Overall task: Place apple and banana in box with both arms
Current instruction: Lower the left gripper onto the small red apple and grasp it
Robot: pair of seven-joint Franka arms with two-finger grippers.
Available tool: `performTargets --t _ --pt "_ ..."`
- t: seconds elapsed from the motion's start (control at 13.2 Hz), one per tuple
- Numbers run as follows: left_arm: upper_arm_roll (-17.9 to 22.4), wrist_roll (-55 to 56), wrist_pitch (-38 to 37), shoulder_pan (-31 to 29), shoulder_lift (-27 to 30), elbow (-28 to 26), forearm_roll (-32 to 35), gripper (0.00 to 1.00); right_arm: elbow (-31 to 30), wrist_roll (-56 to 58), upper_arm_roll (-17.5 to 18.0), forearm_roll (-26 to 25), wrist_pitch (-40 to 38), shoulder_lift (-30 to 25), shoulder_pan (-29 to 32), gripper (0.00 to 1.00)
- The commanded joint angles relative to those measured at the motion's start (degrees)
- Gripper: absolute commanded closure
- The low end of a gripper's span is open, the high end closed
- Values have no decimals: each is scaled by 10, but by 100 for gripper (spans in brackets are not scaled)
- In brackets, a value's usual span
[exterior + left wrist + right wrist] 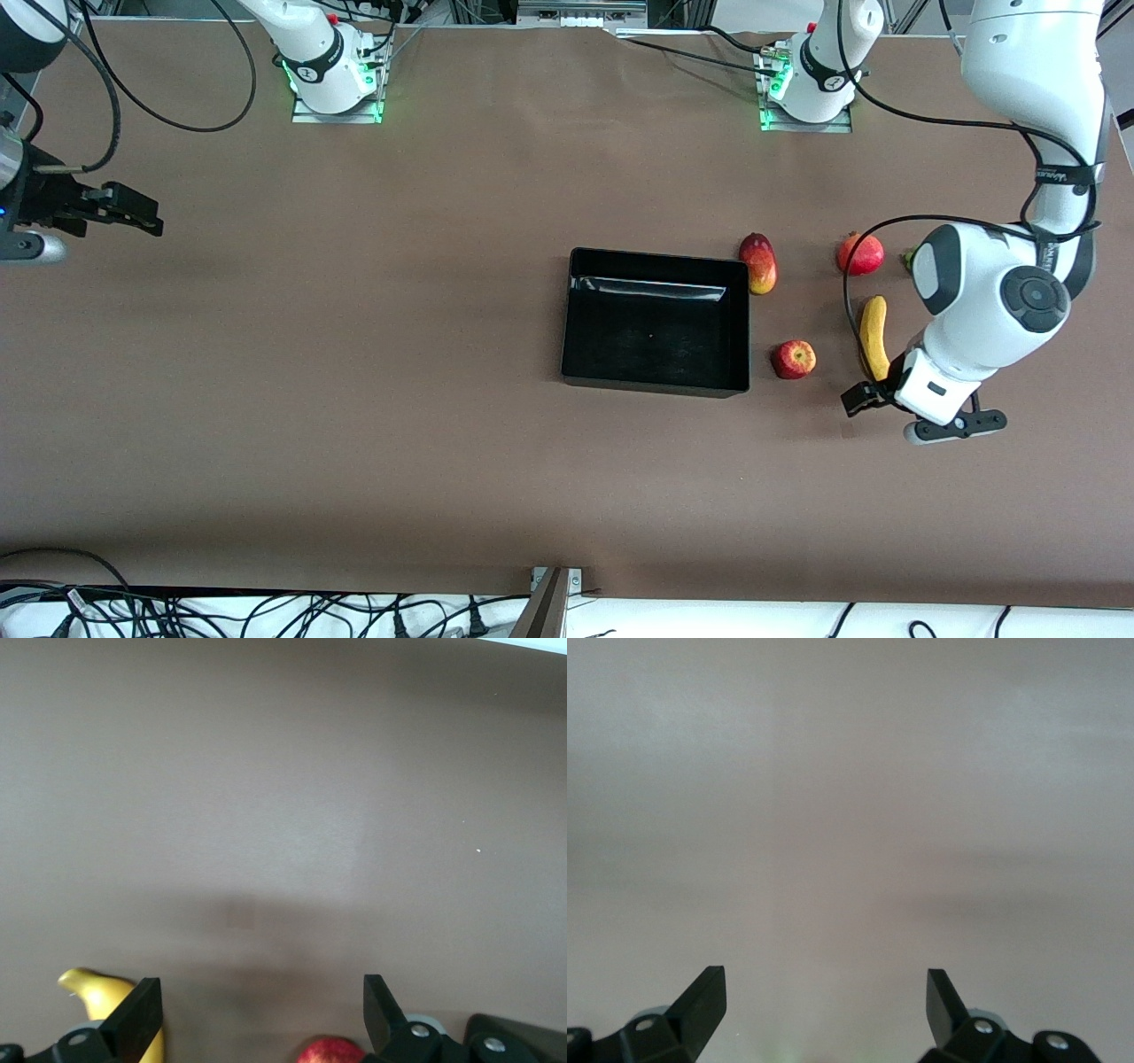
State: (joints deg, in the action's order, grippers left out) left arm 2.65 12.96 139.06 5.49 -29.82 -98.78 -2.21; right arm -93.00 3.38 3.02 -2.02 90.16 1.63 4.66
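Brown tabletop [354, 372] fills my screens. On it I see the black box [656, 379] holding nothing, then the banana [873, 335] toward the left arm's end, and the apple [794, 359] between the two. Left gripper [261, 1010] hangs spread above the banana's nearer end. Right gripper [826, 1005] waits spread at its own end.

Even overhead light, soft shadows

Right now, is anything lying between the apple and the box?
No. In the front view only bare brown table separates the apple from the box wall. The mango lies farther from the camera, beside the box's corner.
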Motion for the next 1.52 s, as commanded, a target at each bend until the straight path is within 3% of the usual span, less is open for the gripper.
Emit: performTargets --t 0.0,0.53,0.68,1.44 --pt "3 17 79 10 22 -76 -3 0 -16 8 16 -4 -2 -43 18 0" --pt "4 105 88 74 32 -151 -2 0 26 8 9 9 -39 -13 21 0" --pt "4 106 88 78 35 -156 -2 0 47 11 -8 15 -41 -19 19 0" --pt "4 106 136 76 0 -176 -2 0 61 3 0 18 -72 -1 7 0"
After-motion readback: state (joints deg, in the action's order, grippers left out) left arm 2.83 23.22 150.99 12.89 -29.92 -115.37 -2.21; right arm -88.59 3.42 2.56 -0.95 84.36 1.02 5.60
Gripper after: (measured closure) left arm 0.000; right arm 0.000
